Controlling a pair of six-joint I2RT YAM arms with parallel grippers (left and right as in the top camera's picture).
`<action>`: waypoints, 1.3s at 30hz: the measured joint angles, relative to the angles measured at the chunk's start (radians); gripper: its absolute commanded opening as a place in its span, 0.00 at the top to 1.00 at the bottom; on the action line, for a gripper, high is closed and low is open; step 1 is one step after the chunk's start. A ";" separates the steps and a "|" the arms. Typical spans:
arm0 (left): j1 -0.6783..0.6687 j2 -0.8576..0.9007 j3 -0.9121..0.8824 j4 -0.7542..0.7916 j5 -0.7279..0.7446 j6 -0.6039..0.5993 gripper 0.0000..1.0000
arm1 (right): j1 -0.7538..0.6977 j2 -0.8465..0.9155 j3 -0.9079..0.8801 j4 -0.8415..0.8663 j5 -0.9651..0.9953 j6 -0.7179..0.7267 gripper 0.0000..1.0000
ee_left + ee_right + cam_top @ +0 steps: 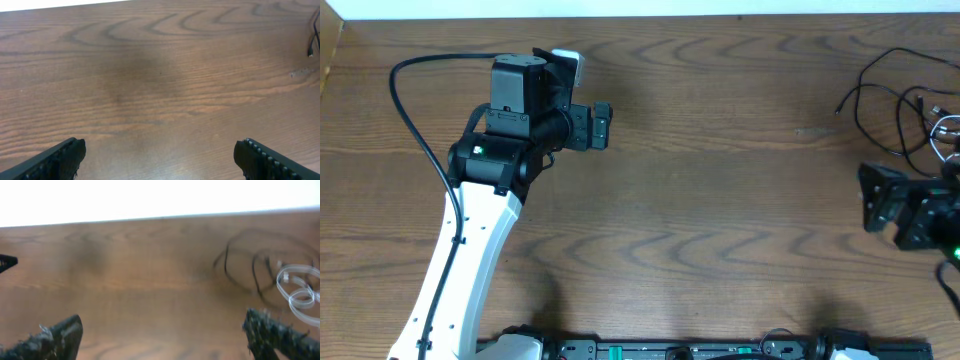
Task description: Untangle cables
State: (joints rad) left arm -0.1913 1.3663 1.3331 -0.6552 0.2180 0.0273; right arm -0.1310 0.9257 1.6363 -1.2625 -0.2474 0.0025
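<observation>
While your left claw (pixel 159 150) and right claw (pixel 162 325) both hang spread and empty, nothing's untangled yet: the black cord (pixel 226 265) and white cord (pixel 285 277) lie snarled on the bench (pixel 720 200), just beyond the right claw.

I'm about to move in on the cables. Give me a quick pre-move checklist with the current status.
1. Right pincer open and empty: ok.
2. Left pincer open and empty: ok.
3. Black cable and white cable in right wrist view: ok, ahead to the right.
4. Cables separated: not ok, black loops overlap the white coils.
5. Left pincer near cables: not ok, it is far across the table.
6. Plug ends located: cannot tell, right wrist view is blurred.
</observation>
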 measured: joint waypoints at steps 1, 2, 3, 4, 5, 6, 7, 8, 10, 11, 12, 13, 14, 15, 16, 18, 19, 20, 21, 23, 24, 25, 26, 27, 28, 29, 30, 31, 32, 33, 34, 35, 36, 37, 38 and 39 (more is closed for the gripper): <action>0.000 0.000 0.000 -0.001 0.000 0.000 0.00 | 0.021 -0.033 -0.064 0.070 0.012 -0.001 0.01; 0.000 0.000 0.000 0.000 0.000 0.000 0.00 | 0.045 -0.074 -0.148 0.151 0.029 -0.003 0.01; 0.000 0.000 0.000 0.000 0.000 0.000 0.01 | 0.058 -0.101 -0.201 0.205 0.041 -0.003 0.01; 0.000 0.000 0.000 0.000 0.000 0.000 0.00 | 0.072 -0.135 -0.271 0.275 0.057 -0.003 0.01; 0.000 0.000 0.000 0.000 0.000 0.000 0.00 | 0.085 -0.166 -0.335 0.330 0.070 -0.006 0.01; 0.000 0.000 0.000 -0.001 -0.001 0.000 0.00 | 0.097 -0.203 -0.410 0.400 0.084 -0.008 0.01; 0.000 0.000 0.000 0.000 -0.003 0.000 0.00 | 0.109 -0.236 -0.483 0.459 0.093 -0.007 0.01; 0.001 0.000 0.000 0.000 -0.004 0.000 0.00 | 0.117 -0.262 -0.539 0.507 0.101 -0.010 0.01; 0.001 0.000 0.000 0.000 -0.006 0.000 0.00 | 0.133 -0.321 -0.671 0.638 0.113 -0.010 0.01; 0.001 0.000 0.000 0.000 -0.007 0.000 0.00 | 0.143 -0.354 -0.743 0.718 0.117 -0.010 0.01; 0.001 0.000 0.000 0.000 -0.008 0.000 0.00 | 0.151 -0.383 -0.806 0.779 0.122 -0.011 0.01; 0.001 0.000 0.000 0.000 -0.007 0.000 0.00 | 0.159 -0.414 -0.871 0.846 0.124 -0.012 0.01; 0.001 0.000 0.000 0.000 -0.007 0.000 0.00 | 0.168 -0.446 -0.936 0.911 0.127 -0.012 0.01; 0.001 0.000 0.000 0.000 -0.007 0.000 0.00 | 0.175 -0.482 -1.009 0.993 0.129 -0.010 0.01; 0.001 0.000 0.000 0.000 -0.007 0.000 0.00 | 0.180 -0.511 -1.068 1.040 0.130 -0.010 0.01; 0.001 0.000 0.000 0.000 -0.007 0.000 0.01 | 0.189 -0.570 -1.195 1.151 0.132 -0.011 0.01; 0.001 0.000 0.000 -0.001 -0.008 0.000 0.01 | 0.192 -0.591 -1.247 1.206 0.133 -0.011 0.01; 0.001 0.000 0.000 -0.003 -0.007 0.000 0.01 | 0.198 -0.617 -1.306 1.261 0.133 -0.011 0.01; 0.001 0.000 0.000 0.000 -0.008 0.000 0.01 | 0.203 -0.642 -1.361 1.298 0.133 -0.011 0.01; 0.001 0.000 0.000 -0.001 -0.007 0.000 0.01 | 0.209 -0.680 -1.443 1.337 0.135 -0.011 0.01; 0.001 0.000 0.000 0.000 -0.008 0.000 0.01 | 0.212 -0.698 -1.484 1.353 0.138 -0.011 0.01; 0.001 0.000 0.000 -0.001 -0.008 0.000 0.01 | 0.215 -0.715 -1.516 1.364 0.142 -0.011 0.01; 0.001 0.000 0.000 -0.001 -0.007 0.000 0.01 | 0.219 -0.729 -1.539 1.370 0.145 -0.011 0.01; 0.001 0.000 0.000 0.000 -0.008 0.000 0.01 | 0.222 -0.744 -1.561 1.375 0.148 -0.011 0.01; 0.001 0.000 0.000 -0.001 -0.007 0.000 0.01 | 0.225 -0.760 -1.581 1.376 0.150 -0.011 0.01; 0.001 0.000 0.000 0.000 -0.007 0.000 0.01 | 0.228 -0.775 -1.599 1.378 0.151 -0.011 0.01; 0.001 0.000 0.000 0.000 -0.008 0.000 0.01 | 0.229 -0.786 -1.611 1.378 0.151 -0.011 0.01; 0.001 0.000 0.000 0.000 -0.008 0.000 0.01 | 0.229 -0.795 -1.617 1.366 0.152 -0.011 0.01; 0.001 0.000 0.000 0.000 -0.008 0.000 0.01 | 0.231 -0.805 -1.622 1.348 0.153 -0.011 0.01; 0.001 0.000 0.000 0.000 -0.008 0.000 0.01 | 0.232 -0.813 -1.625 1.331 0.154 -0.011 0.01; 0.001 0.000 0.000 0.000 -0.007 0.000 0.01 | 0.232 -0.823 -1.627 1.310 0.156 -0.011 0.01; 0.001 0.000 0.000 0.000 -0.008 0.000 0.01 | 0.232 -0.836 -1.627 1.284 0.159 -0.011 0.01; 0.001 0.000 0.000 -0.001 -0.007 0.000 0.01 | 0.232 -0.853 -1.628 1.257 0.163 -0.011 0.01; 0.001 0.000 0.000 0.000 -0.008 0.000 0.01 | 0.232 -0.872 -1.628 1.223 0.167 -0.011 0.01; 0.001 0.000 0.000 0.000 -0.007 0.000 0.01 | 0.232 -0.890 -1.629 1.201 0.170 -0.011 0.01; 0.001 0.000 0.000 0.000 -0.008 0.000 0.01 | 0.232 -0.901 -1.629 1.200 0.173 -0.011 0.01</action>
State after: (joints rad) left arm -0.1905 1.3663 1.3334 -0.6556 0.2104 0.0273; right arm 0.1013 0.0242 0.0071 -0.0628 -0.0746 -0.0086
